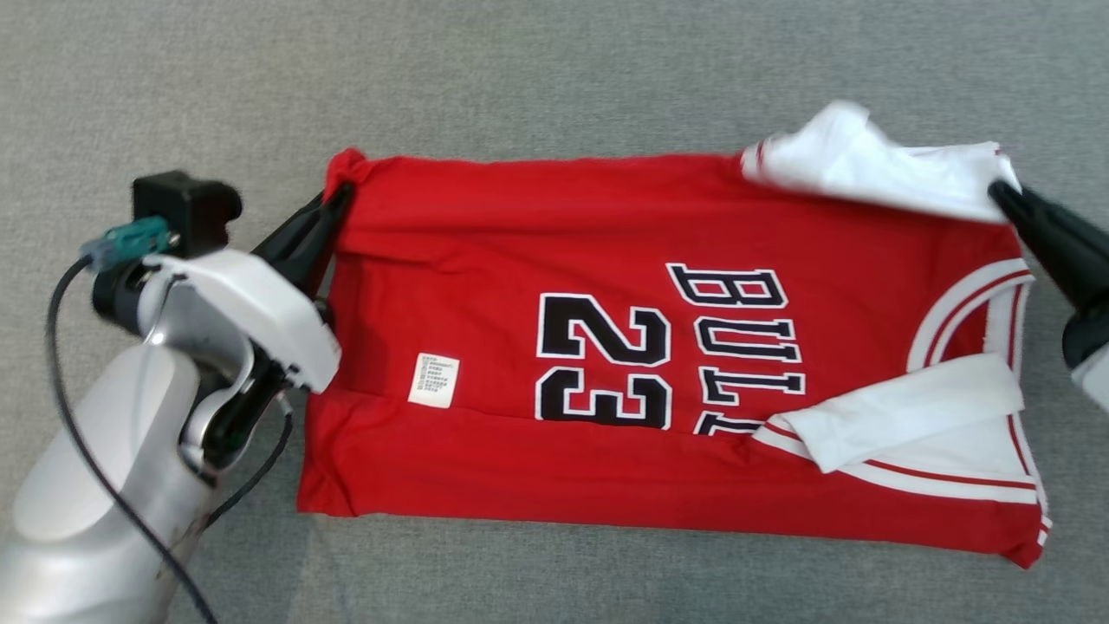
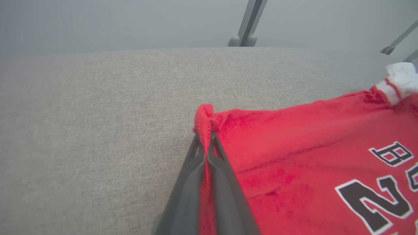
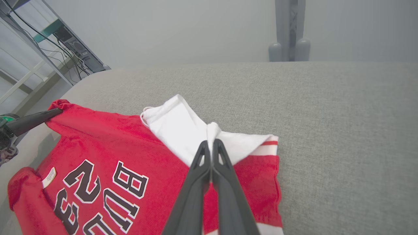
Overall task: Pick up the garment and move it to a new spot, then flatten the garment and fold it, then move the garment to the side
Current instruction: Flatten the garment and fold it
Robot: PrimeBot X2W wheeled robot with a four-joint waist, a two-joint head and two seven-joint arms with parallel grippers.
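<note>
The garment (image 1: 606,260) is a red jersey with white trim, black "BULLS" lettering and the number 23, spread on the grey surface, its near long side folded in. My left gripper (image 1: 340,198) is shut on the jersey's far left red corner (image 2: 205,120), pinched between the fingers in the left wrist view (image 2: 205,138). My right gripper (image 1: 998,189) is shut on the white sleeve fabric (image 1: 875,169) at the far right corner. In the right wrist view, the fingertips (image 3: 210,143) clamp a white fold (image 3: 183,127). A small white label (image 1: 433,380) lies on the red cloth.
Grey fabric surface (image 1: 554,78) stretches around the garment on all sides. Beyond its far edge stand a metal post (image 3: 289,31) and a shelf frame with cables (image 3: 49,42). The left arm's pale forearm (image 1: 104,468) fills the lower left corner of the head view.
</note>
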